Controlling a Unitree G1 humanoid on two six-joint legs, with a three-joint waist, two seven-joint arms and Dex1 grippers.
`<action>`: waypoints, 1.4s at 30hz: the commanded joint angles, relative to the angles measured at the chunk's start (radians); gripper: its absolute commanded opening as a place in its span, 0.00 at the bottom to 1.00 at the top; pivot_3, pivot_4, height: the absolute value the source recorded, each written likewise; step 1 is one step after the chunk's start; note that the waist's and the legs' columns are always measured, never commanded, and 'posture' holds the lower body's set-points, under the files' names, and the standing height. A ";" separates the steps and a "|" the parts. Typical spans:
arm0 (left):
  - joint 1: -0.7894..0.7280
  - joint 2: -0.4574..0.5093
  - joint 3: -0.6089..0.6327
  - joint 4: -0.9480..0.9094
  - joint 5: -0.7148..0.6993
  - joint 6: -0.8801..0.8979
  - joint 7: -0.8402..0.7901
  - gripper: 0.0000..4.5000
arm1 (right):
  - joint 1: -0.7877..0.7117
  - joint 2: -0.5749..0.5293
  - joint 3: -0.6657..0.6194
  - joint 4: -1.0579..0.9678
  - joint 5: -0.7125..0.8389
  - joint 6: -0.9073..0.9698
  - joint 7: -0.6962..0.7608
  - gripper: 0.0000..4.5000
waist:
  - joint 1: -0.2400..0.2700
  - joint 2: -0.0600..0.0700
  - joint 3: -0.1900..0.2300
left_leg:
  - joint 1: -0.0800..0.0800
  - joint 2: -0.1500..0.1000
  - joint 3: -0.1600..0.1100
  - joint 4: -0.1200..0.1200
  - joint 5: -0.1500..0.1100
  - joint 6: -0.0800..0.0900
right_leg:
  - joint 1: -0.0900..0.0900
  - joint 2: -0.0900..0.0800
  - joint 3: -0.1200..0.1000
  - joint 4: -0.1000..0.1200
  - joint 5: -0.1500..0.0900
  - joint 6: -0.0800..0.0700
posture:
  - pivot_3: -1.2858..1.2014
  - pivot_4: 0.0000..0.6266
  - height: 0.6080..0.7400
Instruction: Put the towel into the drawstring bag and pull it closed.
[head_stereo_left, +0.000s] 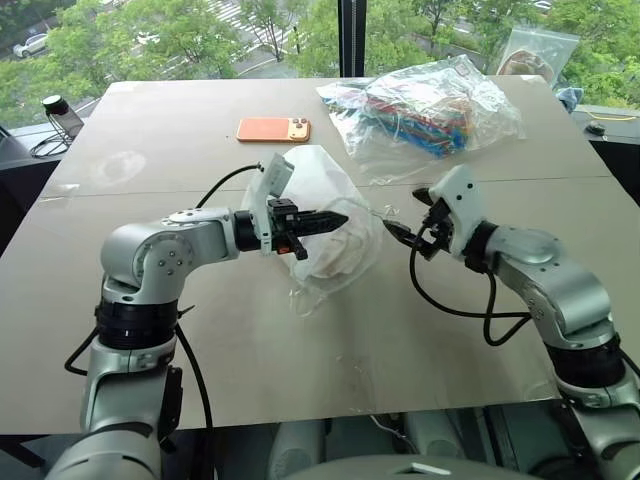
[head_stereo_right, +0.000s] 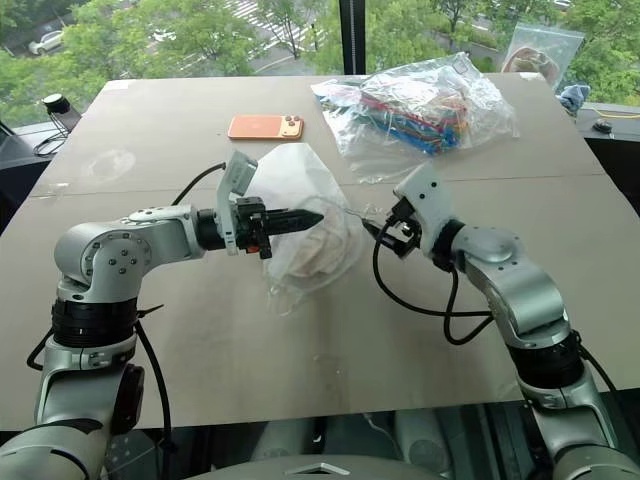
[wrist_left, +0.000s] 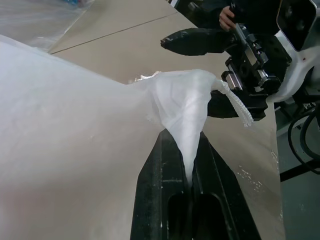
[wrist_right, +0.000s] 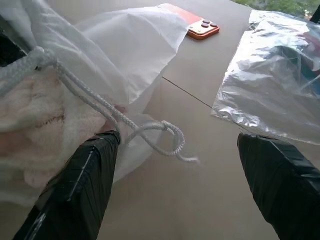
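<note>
Left eye view: the drawstring bag (head_stereo_left: 322, 222) lies mid-bench (head_stereo_left: 150, 140), bulged, with the towel (head_stereo_left: 340, 255) showing through its film. The left claw (head_stereo_left: 335, 219) points toward 3 o'clock, fully closed on the gathered bag mouth. The right claw (head_stereo_left: 408, 222) faces it from the 3 o'clock side, jaws spread wide, holding nothing.

Right eye view: the cord (head_stereo_right: 362, 212) trails from the bag mouth toward 3 o'clock, between the two claws. The right claw is the nearer free one; the phone (head_stereo_right: 264, 127) at 12 o'clock and the clear plastic bag (head_stereo_right: 420, 105) at 1 o'clock lie well apart from the work.

Left wrist view: both black fingers (wrist_left: 155, 190) are pinched on a tuck of bag film. A knotted cord end (wrist_left: 239, 106) hangs just beside the right claw's lower finger; contact cannot be told.

Right wrist view: the cord runs long-axis from 10 o'clock down to a loose loop (wrist_right: 167, 137) lying between the open fingers (wrist_right: 82, 187), close against the 8 o'clock one. The towel (wrist_right: 35, 117) sits inside the bag at 9 o'clock.

Judgement: towel is in; the closing pull remains. The right claw needs to close on the cord loop and draw away toward 3 o'clock while the left anchors the mouth.
</note>
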 joint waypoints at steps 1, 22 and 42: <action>0.008 0.006 0.012 -0.044 -0.008 -0.011 -0.008 0.00 | -0.011 0.064 -0.143 -0.037 0.169 0.161 -0.009 0.90 | 0.001 0.000 0.000 | 0.000 0.000 0.000 0.000 0.000 0.000 | 0.000 0.000 0.000 0.000 0.000 0.000 | 0.52 0.24 1.00; 0.030 0.015 0.026 -0.070 -0.014 -0.001 0.000 0.00 | 0.062 -0.206 0.045 0.033 -0.052 -0.330 0.205 0.90 | -0.006 0.001 0.000 | 0.001 0.001 0.002 0.000 0.000 0.000 | 0.000 0.001 0.001 0.000 0.000 0.000 | 0.52 0.24 1.00; 0.041 0.028 0.021 -0.090 -0.015 0.003 -0.003 0.00 | 0.013 -0.220 0.128 0.134 -0.227 -0.447 0.282 0.90 | 0.002 0.001 0.000 | 0.000 0.000 0.001 0.001 0.000 0.000 | 0.000 0.001 0.001 0.000 0.000 0.000 | 0.52 0.24 1.00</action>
